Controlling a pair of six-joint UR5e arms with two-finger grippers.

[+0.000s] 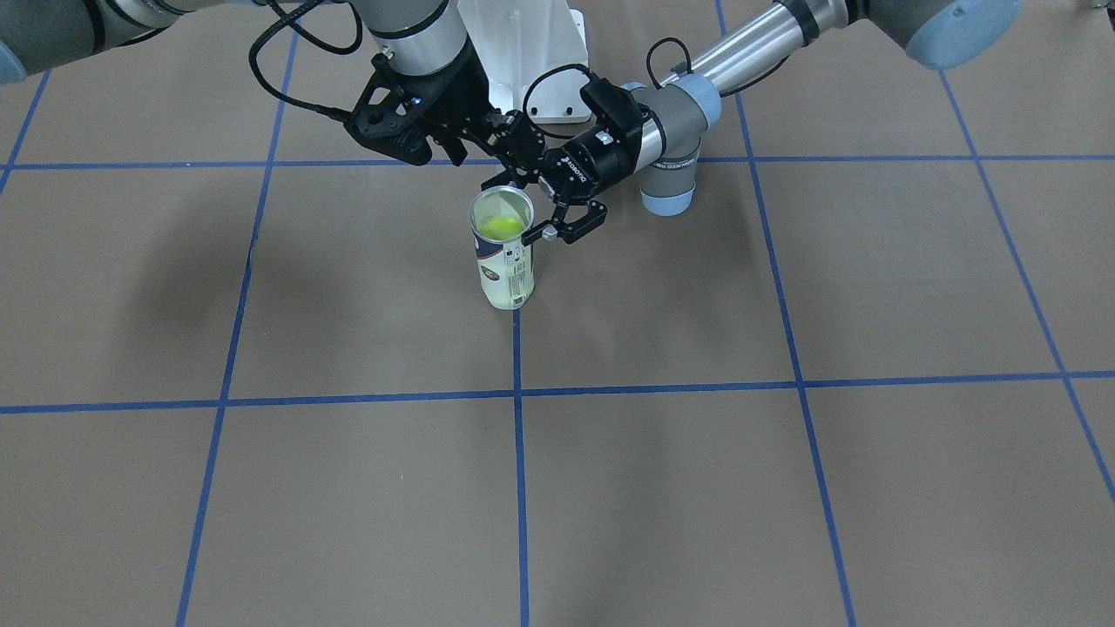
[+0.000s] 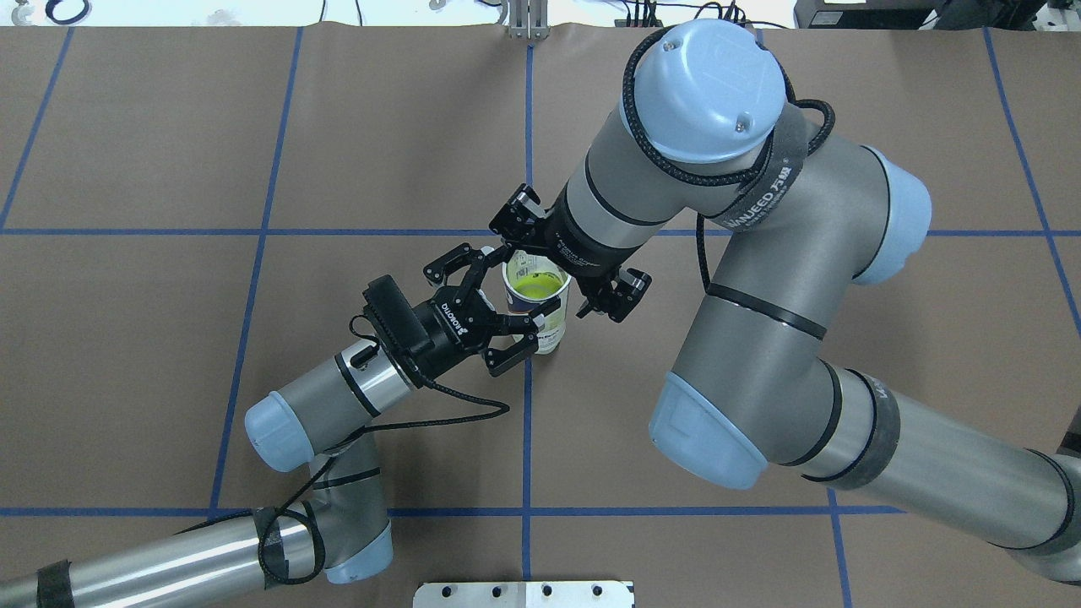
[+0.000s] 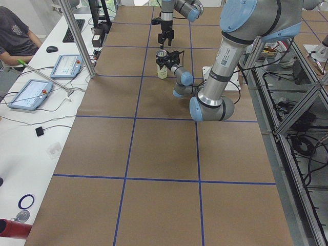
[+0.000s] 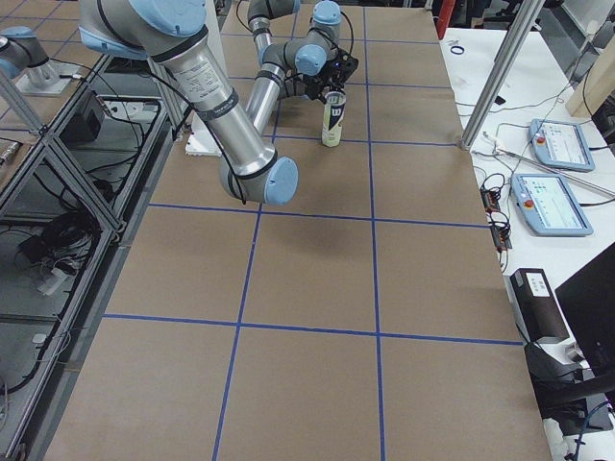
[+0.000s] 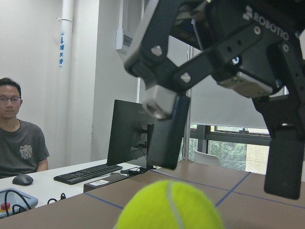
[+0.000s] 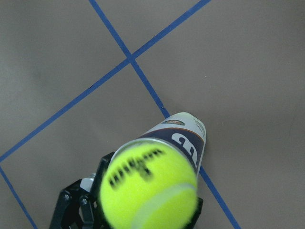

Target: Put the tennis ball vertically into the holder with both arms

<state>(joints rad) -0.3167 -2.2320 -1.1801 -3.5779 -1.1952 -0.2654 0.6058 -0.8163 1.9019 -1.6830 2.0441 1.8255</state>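
Note:
The holder (image 1: 505, 270) stands upright at the table's middle, with its metal rim up and its white "W" label in the right wrist view (image 6: 183, 138). The yellow-green tennis ball (image 1: 498, 226) sits in its mouth, just inside the rim (image 2: 538, 289). It is blurred in the right wrist view (image 6: 147, 188). My right gripper (image 2: 562, 253) hangs straight above the can, open and empty, with its fingers (image 5: 164, 129) apart over the ball (image 5: 169, 205). My left gripper (image 2: 519, 291) reaches in sideways, with its fingers on both sides of the can's upper part.
The white pedestal base (image 1: 531, 61) stands just behind the can. Blue tape lines (image 1: 519, 488) divide the brown table. A desk with tablets (image 3: 31, 92) and a seated person (image 3: 15, 36) lies beyond the table's edge opposite the base.

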